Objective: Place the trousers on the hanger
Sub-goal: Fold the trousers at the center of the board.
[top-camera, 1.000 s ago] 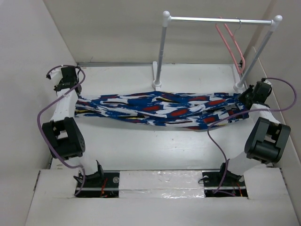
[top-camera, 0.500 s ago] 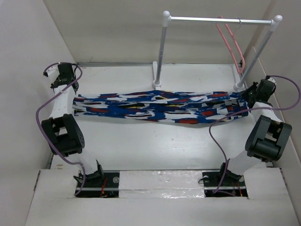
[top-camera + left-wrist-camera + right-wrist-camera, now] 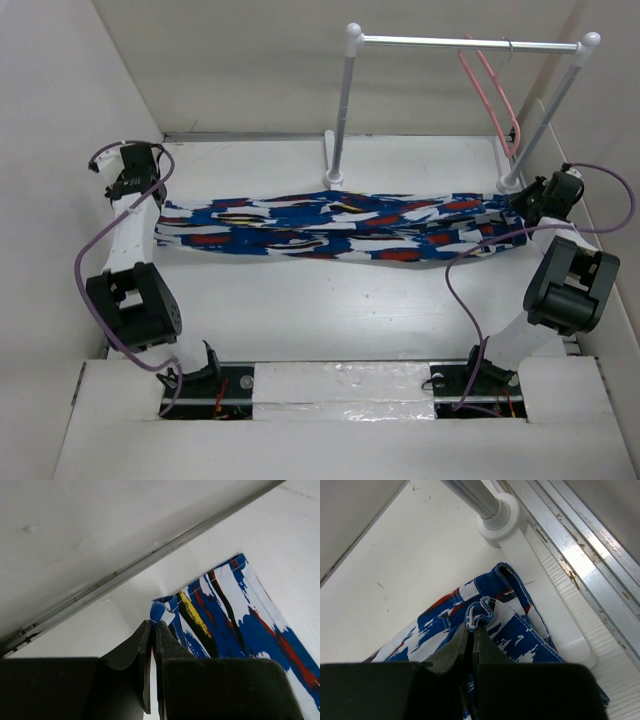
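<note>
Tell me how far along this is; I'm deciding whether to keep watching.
Done: the left gripper and right gripper are each shut on one end of the trousers. In hand: the trousers stretched in a band between them across the table. Left: everything with the hanger, which hangs bare on the rack's rail, apart from the trousers.

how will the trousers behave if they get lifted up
Probably floppy: the trousers bunch into folds between the two pinched ends. Likely light, since each arm's jaws hold them by only a small bit of edge. Those bits might slip if tugged.
</note>
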Robot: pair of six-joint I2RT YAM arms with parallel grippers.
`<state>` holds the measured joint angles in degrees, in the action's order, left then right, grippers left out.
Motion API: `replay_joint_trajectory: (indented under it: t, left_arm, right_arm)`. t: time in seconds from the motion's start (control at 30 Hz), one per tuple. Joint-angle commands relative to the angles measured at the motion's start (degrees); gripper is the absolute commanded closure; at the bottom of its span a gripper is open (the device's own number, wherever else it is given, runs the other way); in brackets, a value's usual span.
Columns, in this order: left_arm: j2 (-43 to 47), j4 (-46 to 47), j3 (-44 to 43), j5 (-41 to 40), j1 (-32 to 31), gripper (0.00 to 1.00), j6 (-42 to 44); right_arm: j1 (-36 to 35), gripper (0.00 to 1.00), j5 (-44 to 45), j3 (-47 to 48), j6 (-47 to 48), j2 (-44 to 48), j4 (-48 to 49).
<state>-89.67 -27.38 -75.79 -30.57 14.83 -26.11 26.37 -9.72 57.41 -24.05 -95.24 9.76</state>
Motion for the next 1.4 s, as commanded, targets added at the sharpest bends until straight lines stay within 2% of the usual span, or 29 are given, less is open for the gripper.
replay_joint_trajectory:
  t: [0.0,0.13,0.2,0.43,0.6,0.73,0.83,0.93,0.97,1.03,1.07,1.13,1.17,1.3,1.37]
  left_arm:
    - [7.4,0.8,1.3,-3.3,1.1,1.00,0.7]
    - [8.4,2.1,4.7,-3.0,1.1,1.00,1.9]
    - [6.4,2.6,3.7,-2.5,1.1,1.00,1.9]
    - [-13.7,0.0,-12.3,-2.7,1.1,1.00,1.5]
    - [-24.5,-1.4,-24.4,-2.1,1.1,1.00,1.9]
    - [-31.6,-3.1,-35.8,-0.7,0.6,0.96,2.2]
    - [-36.4,-3.1,-39.2,-0.5,0.6,0.93,2.6]
    - [-37.5,-1.5,-39.2,0.9,0.6,0.82,2.7]
    - [-37.9,-1.0,-38.9,1.4,0.6,0.66,3.0]
    - [-37.7,-0.2,-37.9,2.7,0.6,0.44,3.2]
    - [-37.4,0.1,-37.4,2.9,0.6,0.32,3.3]
    - [-34.9,1.4,-34.7,3.5,0.6,0.22,3.6]
    - [-33.7,2.0,-33.6,3.7,0.6,0.18,3.6]
    - [-25.4,6.6,-25.0,7.2,0.6,0.17,2.0]
    - [-18.9,9.5,-16.6,9.5,0.6,0.18,1.0]
  right_arm:
    - [2.0,0.99,-0.6,-0.2,-0.6,2.8,9.0]
    - [2.0,0.99,-1.6,0.8,-1.3,1.3,9.4]
    - [1.5,0.99,-1.7,1.5,-1.4,0.1,9.6]
    - [0.9,0.98,1.0,5.9,-0.5,-2.8,8.4]
    - [-1.8,0.97,2.2,10.6,1.0,-7.3,6.2]
    - [-2.5,0.97,1.9,13.6,1.1,-11.1,6.1]
    - [-3.5,0.96,1.5,16.2,1.1,-13.8,5.7]
    - [-4.0,0.94,1.2,18.6,1.2,-15.8,4.7]
    - [-4.6,0.86,0.9,18.9,1.4,-16.1,4.7]
    - [-4.6,0.69,-1.1,19.1,1.6,-16.5,5.2]
    - [-4.6,0.51,-2.0,19.0,1.9,-16.2,5.2]
    - [-4.6,0.34,-2.2,17.1,1.9,-13.9,6.0]
    - [-4.6,0.24,-2.8,16.3,2.3,-13.0,6.2]
    - [-4.1,0.15,-4.3,10.8,2.8,-7.3,8.2]
    - [-3.4,0.12,-5.2,6.6,2.3,-3.9,9.1]
